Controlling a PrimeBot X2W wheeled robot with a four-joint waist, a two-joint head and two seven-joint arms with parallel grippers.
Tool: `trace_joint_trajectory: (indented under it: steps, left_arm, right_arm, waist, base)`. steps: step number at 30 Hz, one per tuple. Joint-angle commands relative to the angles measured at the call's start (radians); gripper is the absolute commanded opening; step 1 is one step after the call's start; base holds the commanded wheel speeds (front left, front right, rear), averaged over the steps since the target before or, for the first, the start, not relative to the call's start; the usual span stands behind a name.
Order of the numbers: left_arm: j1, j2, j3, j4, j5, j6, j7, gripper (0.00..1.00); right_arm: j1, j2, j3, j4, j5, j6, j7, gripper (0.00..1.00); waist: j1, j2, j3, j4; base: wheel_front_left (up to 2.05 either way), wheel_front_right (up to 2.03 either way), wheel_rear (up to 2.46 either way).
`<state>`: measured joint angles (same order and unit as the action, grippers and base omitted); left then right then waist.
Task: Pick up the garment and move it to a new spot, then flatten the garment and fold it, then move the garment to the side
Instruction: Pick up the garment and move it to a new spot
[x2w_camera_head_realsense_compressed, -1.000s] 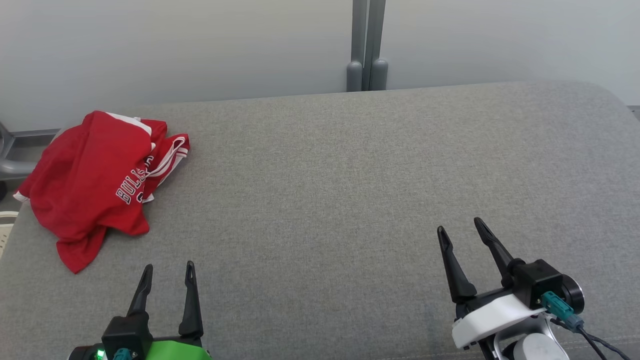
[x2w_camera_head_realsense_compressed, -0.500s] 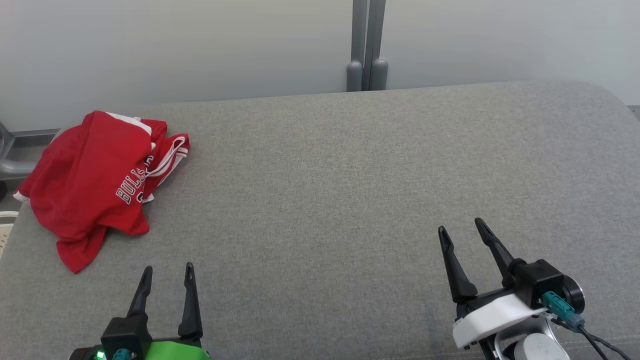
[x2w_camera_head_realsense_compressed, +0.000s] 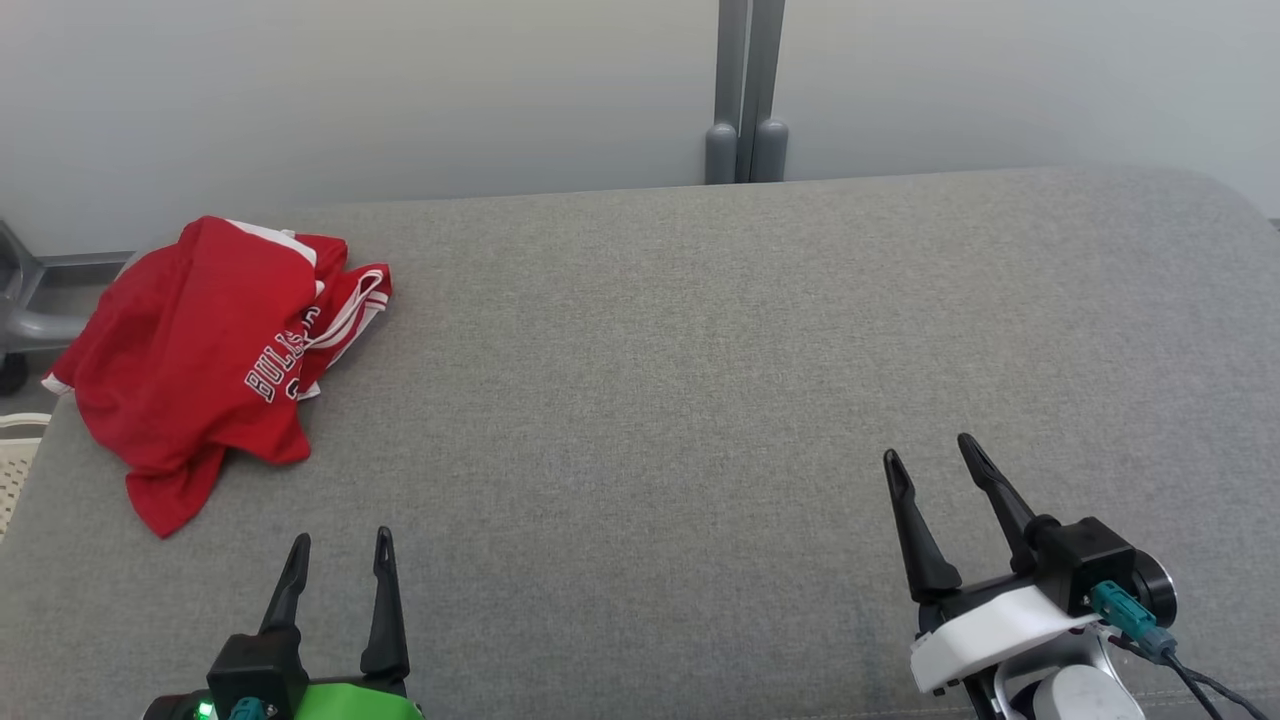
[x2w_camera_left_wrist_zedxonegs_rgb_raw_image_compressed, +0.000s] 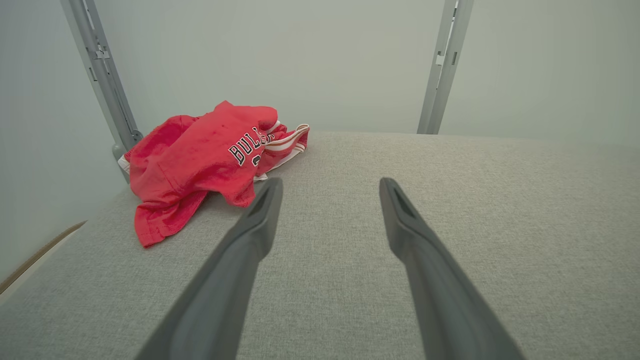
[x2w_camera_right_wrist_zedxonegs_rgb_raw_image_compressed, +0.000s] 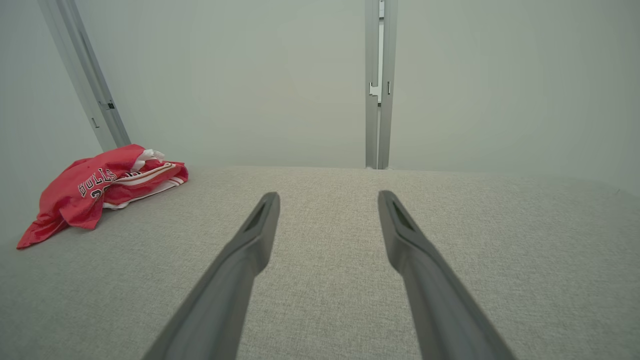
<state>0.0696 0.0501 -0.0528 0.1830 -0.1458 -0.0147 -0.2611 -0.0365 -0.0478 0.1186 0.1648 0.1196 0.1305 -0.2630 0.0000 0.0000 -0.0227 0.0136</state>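
Whole robot turned slightly left, garment not moved | garment (x2w_camera_head_realsense_compressed: 205, 360) crumpled at far-left corner of grey cushion (x2w_camera_head_realsense_compressed: 640, 350) | left gripper (x2w_camera_head_realsense_compressed: 341, 537) spread, empty, over cushion's near-left edge | right gripper (x2w_camera_head_realsense_compressed: 928, 449) spread, empty, over cushion's near-right edge

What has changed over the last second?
The whole robot turned slightly left: the whole view slid slightly right. The red jersey still lies crumpled at the far left of the grey cushion, untouched. The left gripper and right gripper stay open and empty.

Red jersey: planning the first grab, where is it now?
In the head view the jersey lies crumpled far left on the cushion, ahead of the left gripper.
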Motion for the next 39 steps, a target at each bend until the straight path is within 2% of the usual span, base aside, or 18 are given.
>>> trace_joint_trajectory:
  steps: [1, 8, 21, 26, 32, 39]
  left_arm:
    - [-0.012, 0.001, 0.0, 0.002, 0.005, -0.003, -0.005, 1.0]
    - [-0.016, 0.001, 0.001, -0.002, 0.012, -0.008, -0.005, 1.0]
    - [-0.004, 0.002, 0.005, -0.007, 0.018, -0.02, -0.005, 1.0]
    - [0.005, 0.003, 0.008, -0.003, 0.018, -0.024, -0.005, 1.0]
    - [0.013, 0.013, 0.025, -0.008, 0.008, -0.018, -0.004, 1.0]
    - [0.002, 0.021, 0.031, -0.015, -0.007, -0.018, 0.013, 1.0]
  right_arm:
    - [0.003, -0.004, -0.002, -0.005, 0.0, 0.0, -0.005, 1.0]
    - [0.013, -0.004, -0.008, -0.011, 0.001, 0.0, -0.005, 1.0]
    - [0.03, -0.004, -0.034, -0.023, 0.013, 0.0, -0.005, 1.0]
    - [0.032, -0.004, -0.03, -0.023, 0.021, 0.0, -0.005, 1.0]
    - [0.033, -0.005, -0.025, -0.023, 0.026, 0.0, -0.005, 1.0]
    - [0.03, -0.005, -0.025, -0.023, 0.018, 0.0, -0.005, 1.0]
  waist:
    - [0.0, 0.0, -0.001, 0.01]
    - [0.0, 0.0, -0.004, 0.085]
    - [0.0, 0.0, -0.021, 0.349]
    - [0.0, 0.0, -0.027, 0.42]
    - [0.0, 0.0, -0.026, 0.451]
    - [0.0, 0.0, -0.015, 0.428]
  base:
    - [0.0, 0.0, 0.0]
    - [0.0, 0.0, 0.0]
    - [0.0, 0.0, 0.0]
    - [0.0, 0.0, 0.0]
    - [0.0, 0.0, 0.0]
    - [0.0, 0.0, 0.0]
